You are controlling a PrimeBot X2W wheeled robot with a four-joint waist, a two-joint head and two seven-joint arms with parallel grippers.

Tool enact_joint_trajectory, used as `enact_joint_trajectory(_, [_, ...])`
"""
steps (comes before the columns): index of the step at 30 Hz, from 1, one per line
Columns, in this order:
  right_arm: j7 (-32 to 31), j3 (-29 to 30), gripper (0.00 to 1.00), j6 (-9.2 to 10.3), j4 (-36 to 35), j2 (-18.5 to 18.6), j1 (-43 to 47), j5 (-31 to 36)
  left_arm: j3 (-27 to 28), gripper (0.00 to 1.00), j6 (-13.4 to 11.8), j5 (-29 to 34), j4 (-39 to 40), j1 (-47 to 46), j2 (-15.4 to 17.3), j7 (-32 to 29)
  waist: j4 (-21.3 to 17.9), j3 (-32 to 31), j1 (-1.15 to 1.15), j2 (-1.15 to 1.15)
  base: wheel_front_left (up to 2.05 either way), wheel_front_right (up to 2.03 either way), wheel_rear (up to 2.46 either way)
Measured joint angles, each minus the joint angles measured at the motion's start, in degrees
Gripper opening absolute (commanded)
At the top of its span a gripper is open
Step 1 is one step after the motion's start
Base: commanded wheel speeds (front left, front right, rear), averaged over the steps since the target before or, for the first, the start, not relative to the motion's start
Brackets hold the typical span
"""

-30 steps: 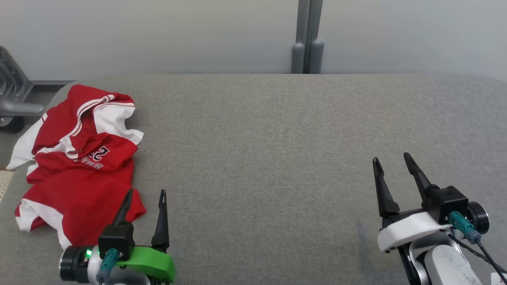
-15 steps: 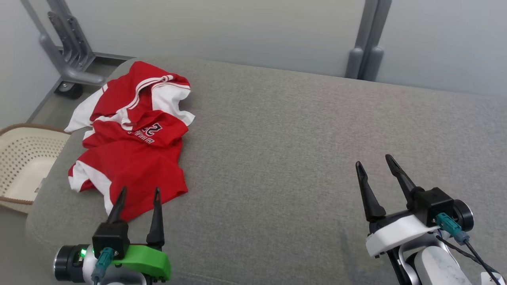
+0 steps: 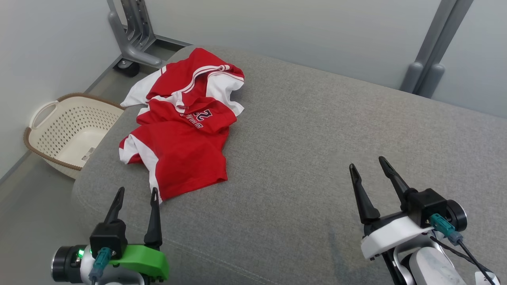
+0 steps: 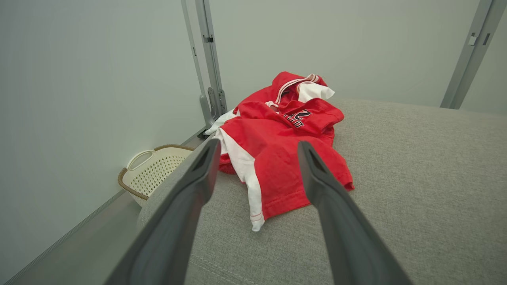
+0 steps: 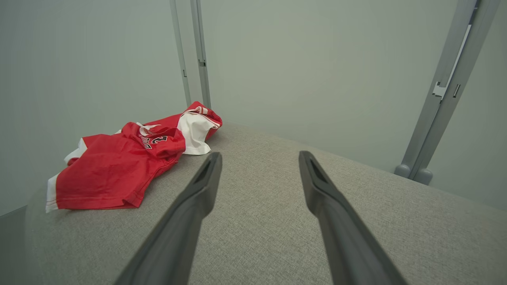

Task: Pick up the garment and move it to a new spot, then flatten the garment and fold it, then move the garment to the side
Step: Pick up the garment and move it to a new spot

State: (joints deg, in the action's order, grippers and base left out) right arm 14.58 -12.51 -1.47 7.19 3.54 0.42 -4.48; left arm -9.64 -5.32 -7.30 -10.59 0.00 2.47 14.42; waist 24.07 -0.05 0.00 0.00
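Toward the upper left of the head view, the red and white garment [image 3: 182,130] lies crumpled on the grey padded surface [image 3: 317,138], close to its left edge, and one white sleeve seems to droop over that edge. Both end effectors are empty, with their fingers spread apart. The left end effector [image 3: 137,190] hovers at the lower left, just short of the garment's near hem, and the right end effector [image 3: 366,162] is at the lower right, well apart from the cloth. By my reading the first step, picking the garment up, has not begun and this is the approach. The next move likely calls for the left arm to reach forward and down to pinch the near hem, while the right crosses over for a second hold. The left wrist view frames that hem between its fingers and shows its stitching plainly. The right wrist view, low and side-on, shows how high the heap stands. The head view gives both arms at once, plus a cream basket [image 3: 79,118] on the floor at the left
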Motion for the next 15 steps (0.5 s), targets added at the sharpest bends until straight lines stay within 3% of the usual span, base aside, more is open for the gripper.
enact_joint_trajectory(9, [0.0,-0.6,1.0,-0.31,0.3,0.0,-1.2,0.1,0.5,1.0,0.0,-0.4,-0.5,-0.4,0.0,0.0,-1.0,0.7,0.0,0.0,0.0,0.0,0.0])
enact_joint_trajectory(15, [0.0,-0.1,1.0,-0.46,-0.3,0.7,-3.1,1.1,1.6,1.0,0.0,-1.0,-2.4,-5.9,0.1,0.0,-2.3,2.5,0.0,0.0,0.0,0.0,0.0])
